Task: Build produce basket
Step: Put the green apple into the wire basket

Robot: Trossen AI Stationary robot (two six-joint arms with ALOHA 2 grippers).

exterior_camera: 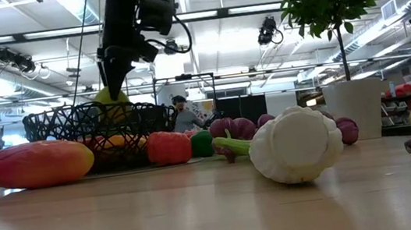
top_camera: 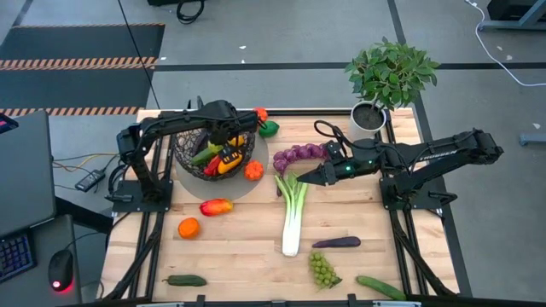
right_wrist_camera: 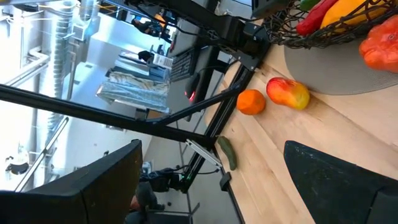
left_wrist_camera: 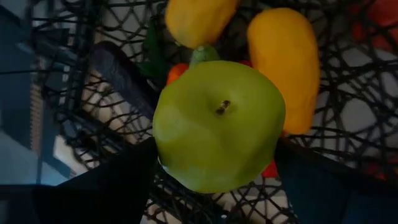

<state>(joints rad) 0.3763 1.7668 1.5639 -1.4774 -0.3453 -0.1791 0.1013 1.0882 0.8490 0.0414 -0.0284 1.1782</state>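
While the left gripper (top_camera: 223, 147) hangs over the basket (top_camera: 183, 155) pinching a green apple (left_wrist_camera: 217, 124), the step looks like dropping it in: next it must spread, as the right gripper (top_camera: 314, 176), jaws wide, waits above the leek (top_camera: 293, 213).

pale wood slat table (top_camera: 247, 256), basket (top_camera: 189, 159) under the left jaws, leek (top_camera: 293, 213) and purple bulbs (top_camera: 300, 155) by the right jaws, orange (top_camera: 188, 228) and cucumbers (top_camera: 185, 280) further off

Overhead looks straight down, low camera level across; both share the basket (top_camera: 213, 153).
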